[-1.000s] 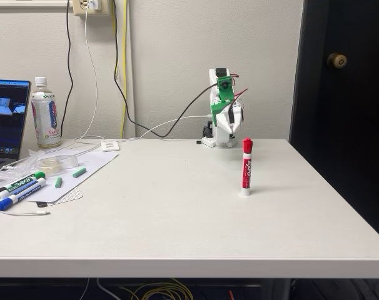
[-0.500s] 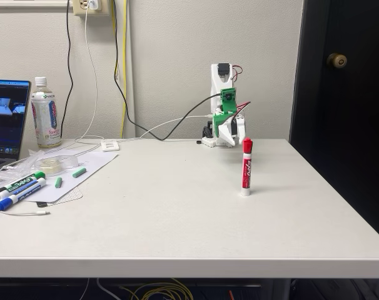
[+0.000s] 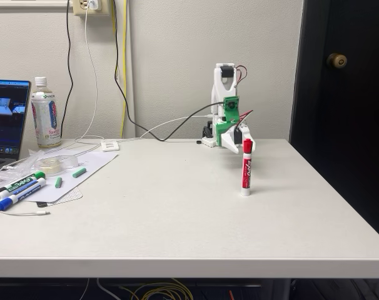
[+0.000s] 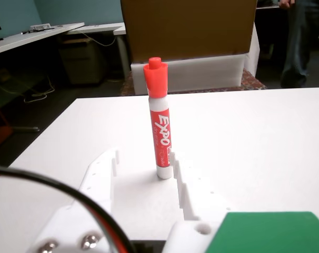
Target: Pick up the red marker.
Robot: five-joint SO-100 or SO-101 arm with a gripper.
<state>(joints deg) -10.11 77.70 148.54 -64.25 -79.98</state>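
White table [image 3: 177, 212], upright red marker [image 4: 160, 132] between open tool [image 4: 143, 163] fingers

An office or lab workspace is showing here. A laptop [image 3: 7, 115] is glowing on a white table [image 3: 177, 212] beside dry-erase markers [image 3: 17, 187], cables are hanging down the wall, and other desks [image 4: 38, 34] are standing across the room.

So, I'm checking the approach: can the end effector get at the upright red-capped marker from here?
Probably yes: the open end effector faces the upright red-capped marker, with bare white table between them.
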